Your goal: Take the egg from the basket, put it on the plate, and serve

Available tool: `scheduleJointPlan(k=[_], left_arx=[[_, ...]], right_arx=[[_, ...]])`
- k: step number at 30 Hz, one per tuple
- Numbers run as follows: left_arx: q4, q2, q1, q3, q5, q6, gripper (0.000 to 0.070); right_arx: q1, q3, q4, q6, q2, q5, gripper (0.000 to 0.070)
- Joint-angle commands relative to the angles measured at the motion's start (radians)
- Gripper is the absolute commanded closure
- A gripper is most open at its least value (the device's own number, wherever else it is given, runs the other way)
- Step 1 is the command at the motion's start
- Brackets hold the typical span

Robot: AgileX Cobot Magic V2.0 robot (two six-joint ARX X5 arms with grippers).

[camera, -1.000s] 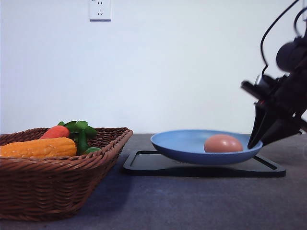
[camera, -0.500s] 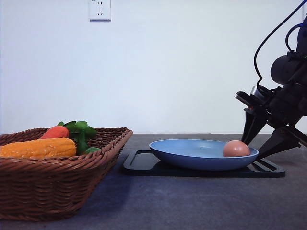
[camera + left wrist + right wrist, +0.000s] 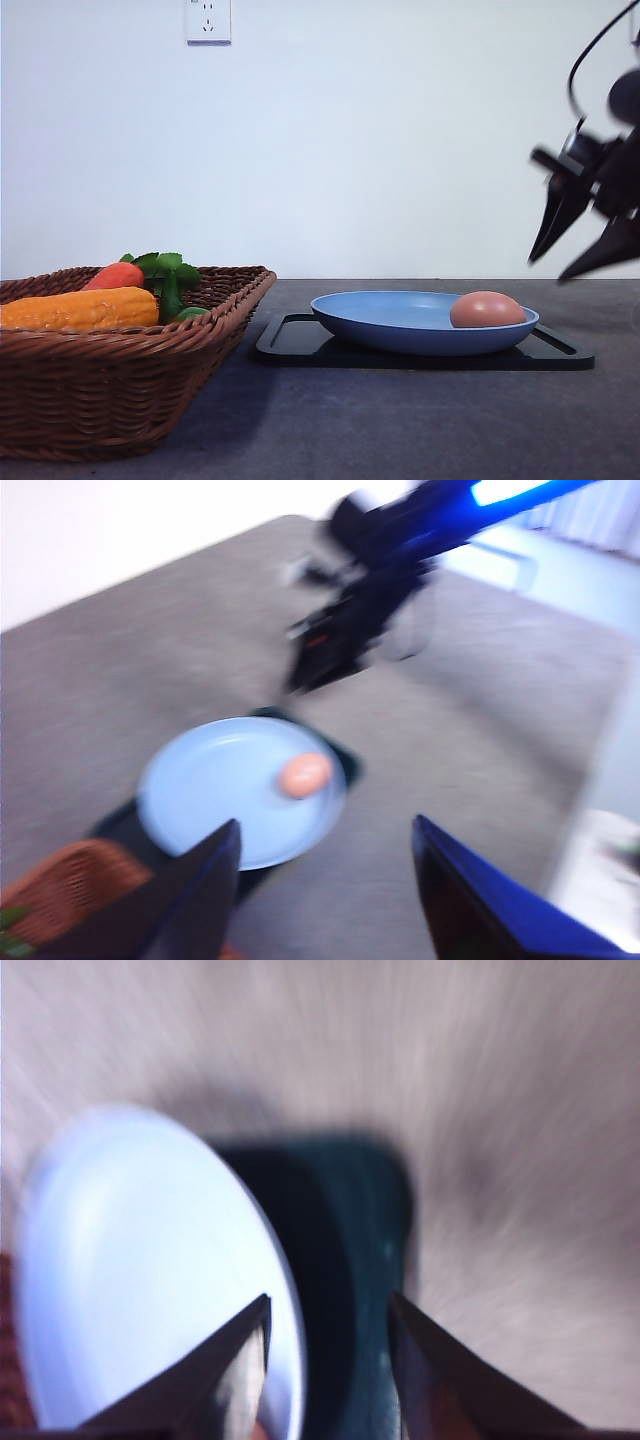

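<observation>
Right gripper (image 3: 585, 240), jaws spread and empty, hangs above the table off the far right end of the plate, touching nothing. Egg (image 3: 487, 310) lies inside the plate (image 3: 400, 318), against its right rim; the plate sits level on the black tray (image 3: 290, 345), which lies flat on the dark table (image 3: 400, 430). By my reading, the transfer and the serving are done: the egg is out of the basket (image 3: 120, 385), the plate is on the tray, and I hold nothing. The step in hand is my retreat, so the next move, as I judge it, calls only for lifting clear to the right without brushing the plate rim, since the egg rests at that edge and could roll.

From the left wrist view, the egg (image 3: 304, 775) shows right of centre on the plate (image 3: 200, 790), with a corner of the basket (image 3: 75, 885) nearby; my left gripper (image 3: 325, 900) is spread wide, holding nothing, well back from the plate, and my right arm (image 3: 370, 590) reaches in beyond it, blurred. In the right wrist view my fingertips (image 3: 245, 1345) stand apart over the plate's rim (image 3: 120, 1260) and the tray (image 3: 350, 1260); that picture is streaked.

In the basket remain a corn cob (image 3: 80, 308), a carrot (image 3: 115, 275) and green leaves (image 3: 168, 270). My right wrist is pitched downward, fingers aimed at the table.
</observation>
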Motion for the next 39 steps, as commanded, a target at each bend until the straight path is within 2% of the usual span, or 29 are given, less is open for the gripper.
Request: scheduleJointPlan(k=[1,4,6,7,10,12,17,19,22,26,30,39], left_arx=[[0.011,0.028,-0.008,0.013,-0.075,0.007,0.0454],[0.011,0.078,0.009,0.013,-0.179,0.051,0.0568],[0.011,0.113,0.034,0.013,-0.208,0.095,0.0657],[0.011,0.136,0.052,0.013,-0.213,0.119,0.07],[0.01,0.201,0.114,0.013,-0.213,0.151,0.07],[0.005,0.239,0.166,0.013,-0.213,0.159,0.07],[-0.027,0.319,0.33,0.013,-0.211,0.15,0.07],[-0.042,0.335,0.402,0.012,-0.198,0.127,0.07],[-0.047,0.336,0.508,0.009,-0.124,0.089,0.07],[-0.04,0.314,0.607,0.002,-0.034,0.056,0.07],[-0.001,0.248,0.631,-0.045,-0.021,0.055,0.07],[0.225,-0.084,0.614,-0.4,-0.017,-0.034,0.07]], right_arx=[[-0.015,0.023,0.008,-0.022,-0.03,-0.001,0.0528],[-0.034,0.023,-0.013,-0.031,-0.115,-0.001,0.0633],[-0.037,0.022,-0.033,-0.035,-0.169,0.001,0.0693],[-0.037,0.022,-0.05,-0.036,-0.203,0.003,0.07],[-0.026,0.021,-0.112,-0.06,-0.294,0.04,0.07],[0.001,0.021,-0.172,-0.089,-0.351,0.1,0.07],[0.135,0.013,-0.307,-0.14,-0.48,0.337,0.07],[0.192,0.001,-0.313,-0.143,-0.528,0.432,0.07],[0.278,-0.032,-0.296,-0.143,-0.59,0.521,0.07],[0.381,-0.13,-0.194,-0.143,-0.678,0.596,0.07],[0.463,-0.301,-0.005,-0.143,-0.787,0.662,0.07],[0.545,-0.738,0.441,-0.142,-1.015,0.712,0.07]])
